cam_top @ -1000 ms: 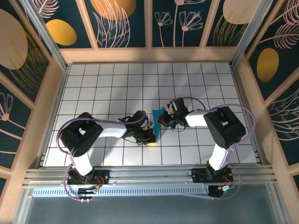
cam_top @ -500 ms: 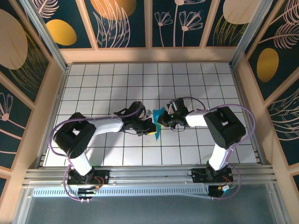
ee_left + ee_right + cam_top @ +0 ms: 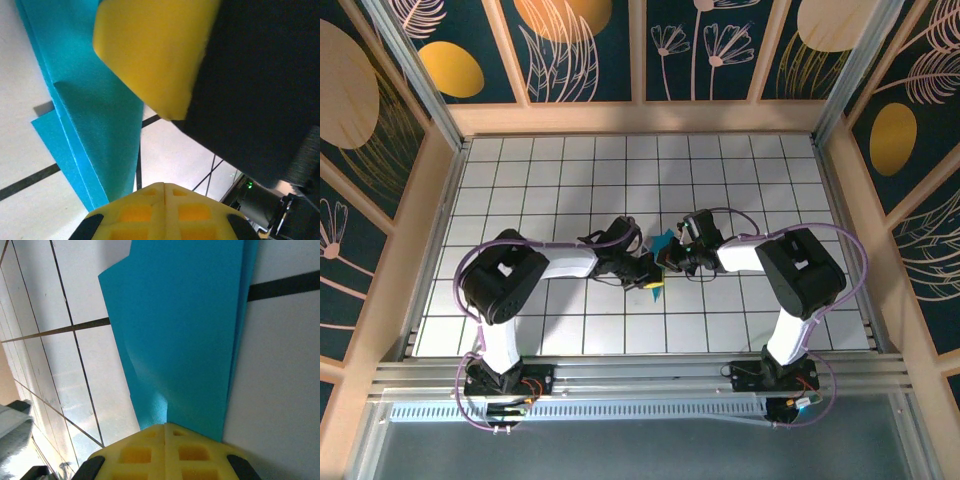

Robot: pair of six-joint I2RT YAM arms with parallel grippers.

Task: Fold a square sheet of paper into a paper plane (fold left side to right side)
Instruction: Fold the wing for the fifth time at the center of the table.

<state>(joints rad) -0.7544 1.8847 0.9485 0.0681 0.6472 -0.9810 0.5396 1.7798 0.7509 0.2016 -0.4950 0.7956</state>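
The square sheet of paper (image 3: 664,240) is bright cyan and folded into a narrow layered strip on the tiled table, between both grippers. In the left wrist view the paper (image 3: 85,100) shows stacked edges. My left gripper (image 3: 164,186) is shut with nothing in it, its tip just beside the strip's long edge. A yellow finger (image 3: 150,50) of the other gripper hangs over the strip there. In the right wrist view my right gripper (image 3: 165,426) is shut, its tip pressing down on the paper (image 3: 185,325), which dimples there. From above, the left gripper (image 3: 651,281) and right gripper (image 3: 666,262) nearly touch.
The white tiled table (image 3: 560,180) has wooden walls (image 3: 640,118) on the far side and both sides. An aluminium rail (image 3: 640,375) with the arm bases runs along the near edge. Both arms reach inward over the table's middle.
My left gripper slid along the strip away from the near edge, toward the right gripper, and its elbow shifted. The right arm and the paper stayed put.
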